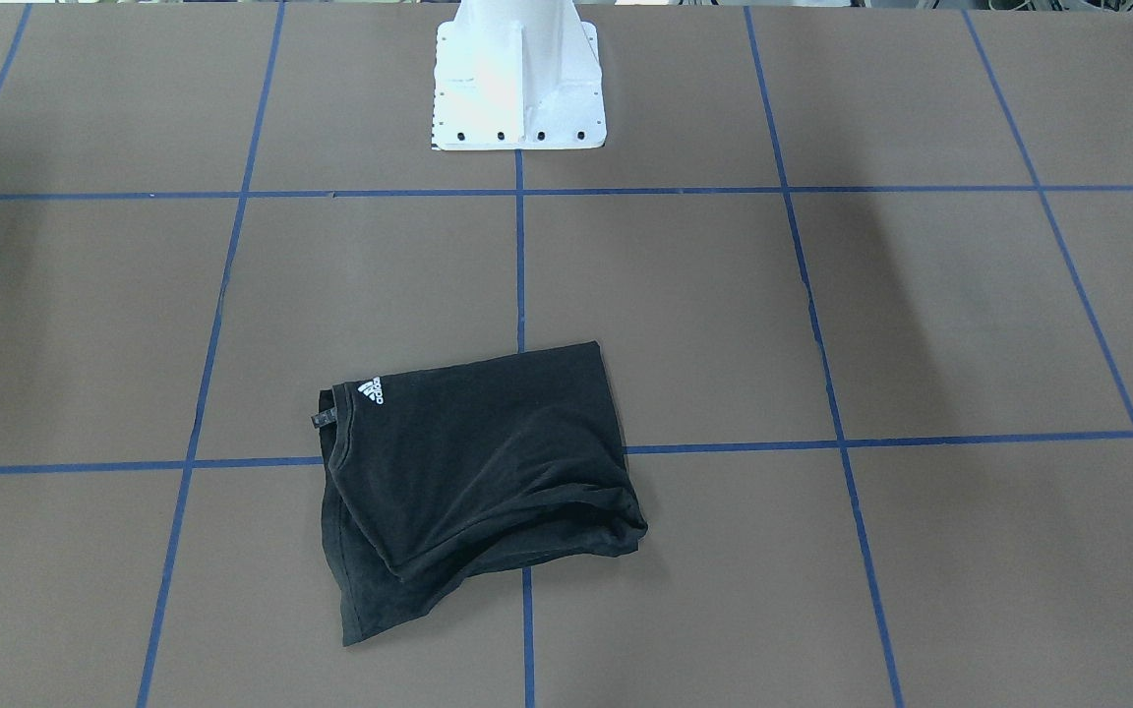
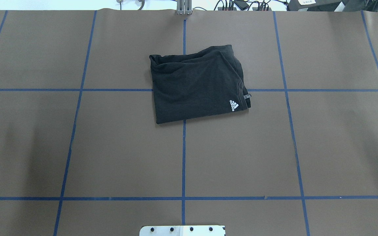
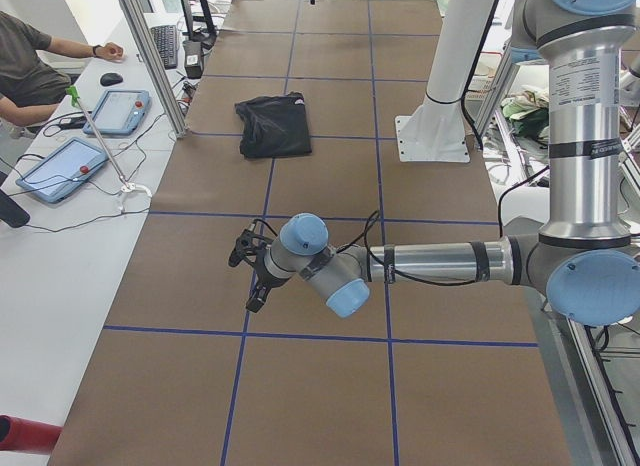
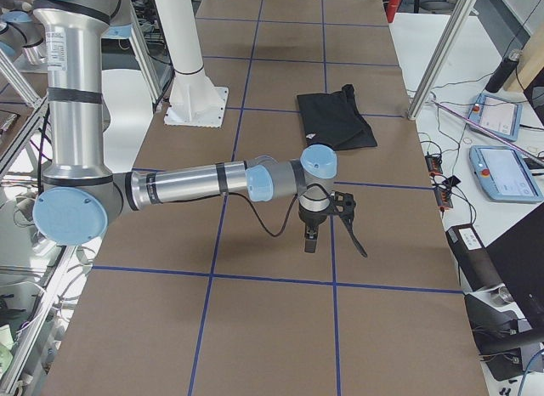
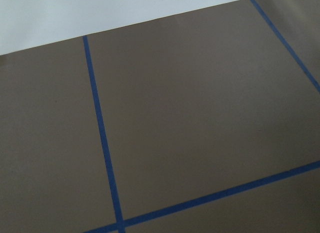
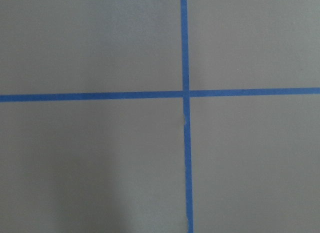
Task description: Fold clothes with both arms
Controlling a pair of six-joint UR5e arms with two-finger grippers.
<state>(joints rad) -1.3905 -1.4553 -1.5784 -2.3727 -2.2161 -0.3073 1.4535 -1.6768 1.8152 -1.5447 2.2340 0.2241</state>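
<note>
The table is covered by a brown mat marked into squares with blue tape. The left arm reaches out level and low over the table's left end, and the right arm does the same over the right end. Both are well apart from the shirt. The white pedestal stands at the robot's edge of the table, on the middle tape line.

The black shirt lies folded into a rough rectangle on the far half of the table from the pedestal. It sits over the crossing of the middle line and a cross line, with more of it on the robot's right. Its far edge is rumpled and its layers do not line up.

The left gripper points down well above the mat with nothing in it; its fingers are wide apart. The same goes for the right gripper.

A white logo shows at the shirt's near right corner, just beside the collar and a small tag.
</note>
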